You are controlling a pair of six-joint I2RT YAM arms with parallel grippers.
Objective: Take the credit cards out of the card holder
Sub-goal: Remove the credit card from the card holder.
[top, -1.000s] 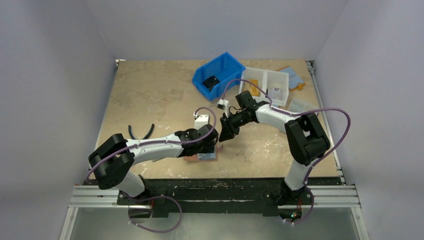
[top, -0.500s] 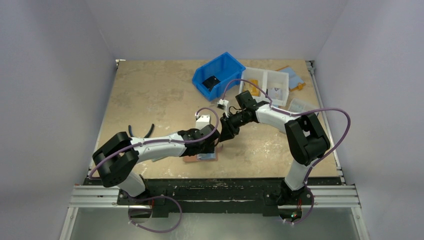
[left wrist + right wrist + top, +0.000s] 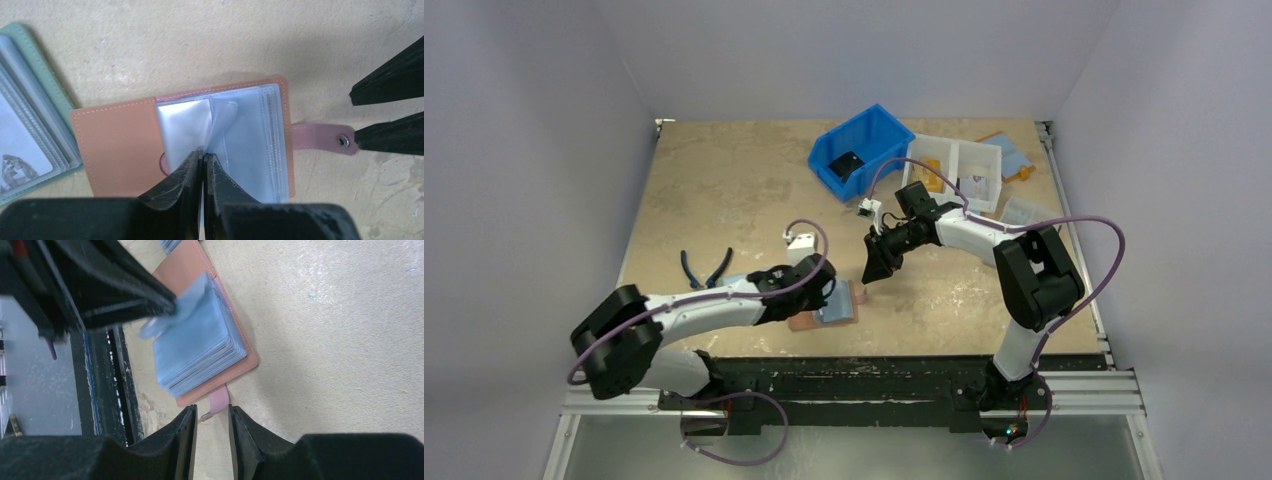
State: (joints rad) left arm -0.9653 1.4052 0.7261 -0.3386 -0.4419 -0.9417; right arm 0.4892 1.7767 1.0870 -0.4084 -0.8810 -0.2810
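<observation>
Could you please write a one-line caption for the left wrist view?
Left claw pinches a clear sleeve of the open card holder lying on the table.

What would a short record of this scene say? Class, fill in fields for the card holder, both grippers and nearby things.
Card holder: lying open, snap tab unfastened and sticking out
Left gripper: shut on one clear sleeve, held up off the stack
Right gripper: open, fingertips beside the snap tab, not gripping it
Nearby: green card holder, pliers, blue bin
</observation>
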